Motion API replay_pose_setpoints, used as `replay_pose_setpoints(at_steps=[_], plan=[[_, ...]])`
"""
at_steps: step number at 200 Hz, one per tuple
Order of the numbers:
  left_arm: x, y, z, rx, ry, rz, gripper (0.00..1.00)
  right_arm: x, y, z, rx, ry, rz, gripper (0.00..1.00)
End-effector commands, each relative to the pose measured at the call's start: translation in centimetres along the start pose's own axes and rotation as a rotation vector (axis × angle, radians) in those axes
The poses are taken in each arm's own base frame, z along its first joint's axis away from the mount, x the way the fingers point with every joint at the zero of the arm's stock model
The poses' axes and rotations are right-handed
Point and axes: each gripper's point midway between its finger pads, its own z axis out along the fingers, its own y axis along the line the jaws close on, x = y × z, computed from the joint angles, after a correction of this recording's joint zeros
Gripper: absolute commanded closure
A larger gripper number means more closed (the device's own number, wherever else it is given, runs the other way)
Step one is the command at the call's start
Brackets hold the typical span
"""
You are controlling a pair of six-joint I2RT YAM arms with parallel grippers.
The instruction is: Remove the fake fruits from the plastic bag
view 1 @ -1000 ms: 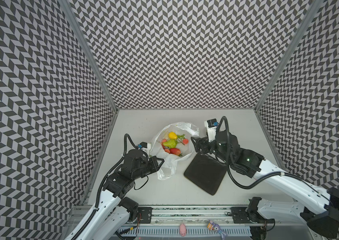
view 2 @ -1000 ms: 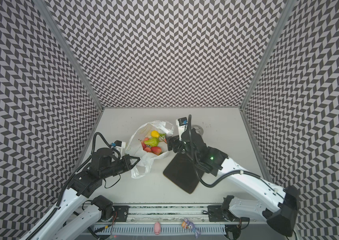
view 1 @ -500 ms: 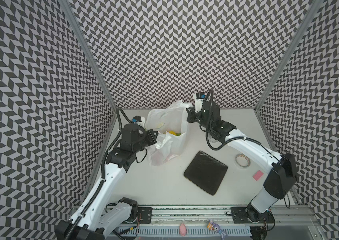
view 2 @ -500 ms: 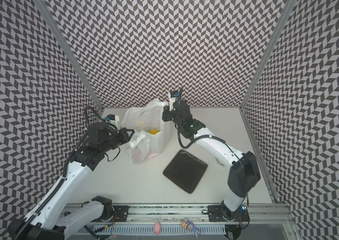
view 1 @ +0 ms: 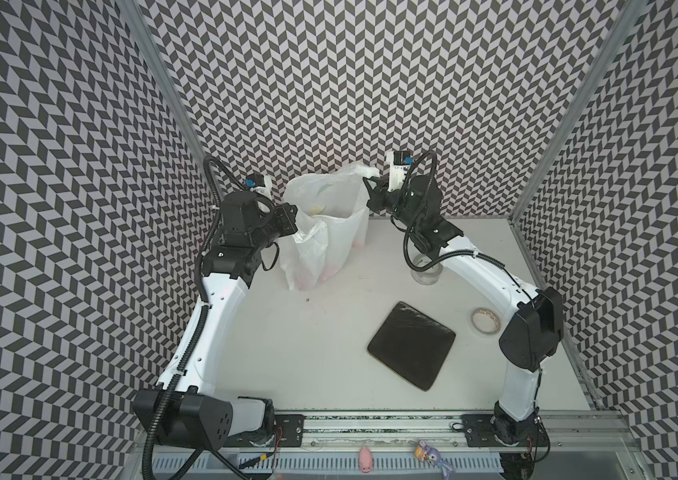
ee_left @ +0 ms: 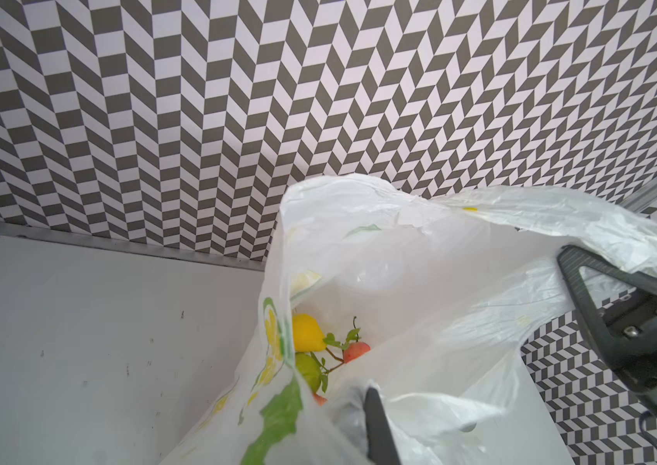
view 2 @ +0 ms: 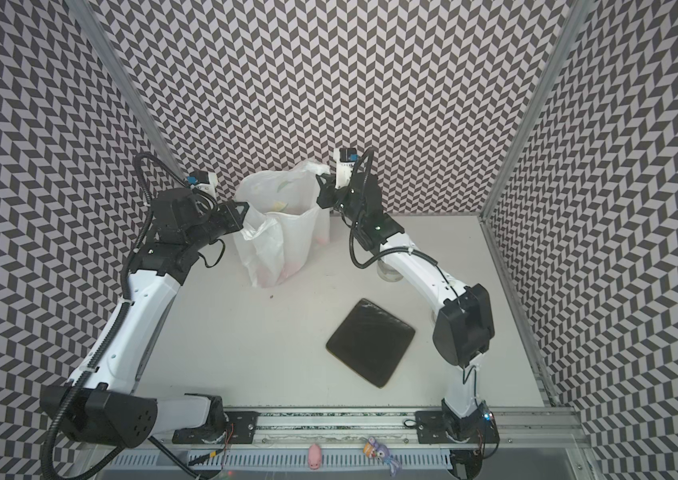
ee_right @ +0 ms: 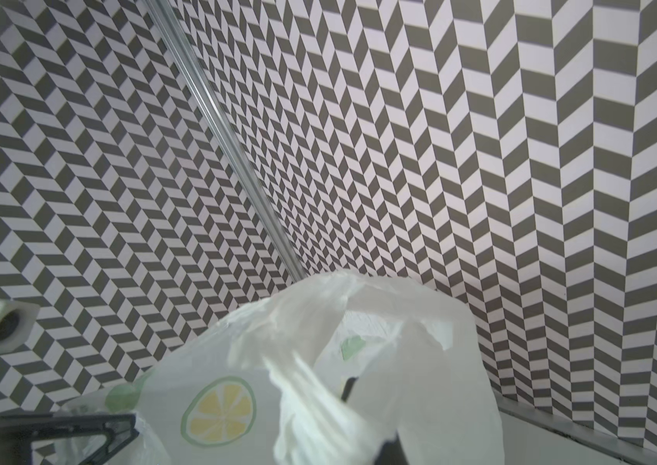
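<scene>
The left jaws were clenched on the left rim of the plastic bag (view 1: 329, 237) and the right jaws were clamped on a handle at its upper right. So the two arms held it upright and stretched open between them, just above the middle of both top views, over the far part of the table (view 1: 308, 332). That spread evidently served to bare the fake fruits (ee_left: 310, 338), which lay deep inside the bag, low in the middle of the left wrist view, though with both jaws occupied neither was free to reach in.
</scene>
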Motion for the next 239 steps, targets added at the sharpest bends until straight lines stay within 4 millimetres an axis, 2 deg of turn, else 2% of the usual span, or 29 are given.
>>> replay_pose_setpoints(at_steps=[1,19,41,58,90,110,114,120,134,140,149,161,184,200,214,225,239], plan=[[3.3,-1.0,0.4,0.046,0.065,0.030,1.00,1.3,-0.2,-1.8,-0.025,0.008,-0.008,1.00],[8.6,-2.3,0.5,0.071,0.152,0.032,1.00,4.9,-1.3,-4.0,-0.005,0.072,-0.013,1.00],[15.4,-4.2,0.0,0.105,0.281,0.001,1.00,9.1,-3.1,-8.2,0.067,0.148,-0.011,1.00],[19.7,-5.7,-1.2,0.136,0.357,-0.012,1.00,12.0,-5.1,-11.9,0.160,0.198,-0.015,1.00],[25.3,-7.9,-3.7,0.185,0.454,-0.034,1.00,15.9,-8.6,-18.3,0.327,0.275,0.004,1.00],[28.3,-8.6,-4.8,0.198,0.502,-0.025,1.00,17.1,-9.7,-21.8,0.408,0.318,0.017,1.00],[28.8,-8.5,-4.9,0.196,0.509,-0.026,1.00,17.1,-9.7,-22.3,0.412,0.315,0.023,0.97],[29.3,-8.6,-5.0,0.199,0.514,-0.028,1.00,17.0,-9.5,-22.9,0.409,0.303,0.032,0.87],[29.6,-8.5,-5.0,0.197,0.520,-0.036,1.00,16.2,-8.7,-23.9,0.381,0.268,0.051,0.52],[29.5,-8.6,-5.0,0.198,0.515,-0.035,1.00,15.8,-8.5,-24.3,0.378,0.267,0.058,0.41],[29.1,-8.7,-5.0,0.196,0.504,-0.030,1.00,15.3,-8.0,-24.8,0.371,0.277,0.062,0.32],[28.8,-8.6,-5.0,0.185,0.490,-0.026,1.00,14.5,-7.5,-25.6,0.376,0.291,0.069,0.26],[28.1,-8.7,-5.0,0.187,0.463,-0.029,1.00,12.4,-5.9,-28.0,0.351,0.300,0.061,0.26],[27.7,-8.8,-5.1,0.193,0.448,-0.026,1.00,11.2,-3.5,-29.4,0.255,0.306,0.069,0.38],[27.4,-8.9,-5.1,0.196,0.439,-0.020,1.00,11.1,-0.5,-29.9,0.131,0.340,0.105,0.53],[27.3,-8.9,-5.2,0.199,0.434,-0.020,1.00,11.2,1.5,-29.9,0.064,0.354,0.126,0.62],[27.1,-9.1,-5.3,0.208,0.425,-0.023,1.00,11.3,4.1,-29.0,0.000,0.350,0.127,0.68]])
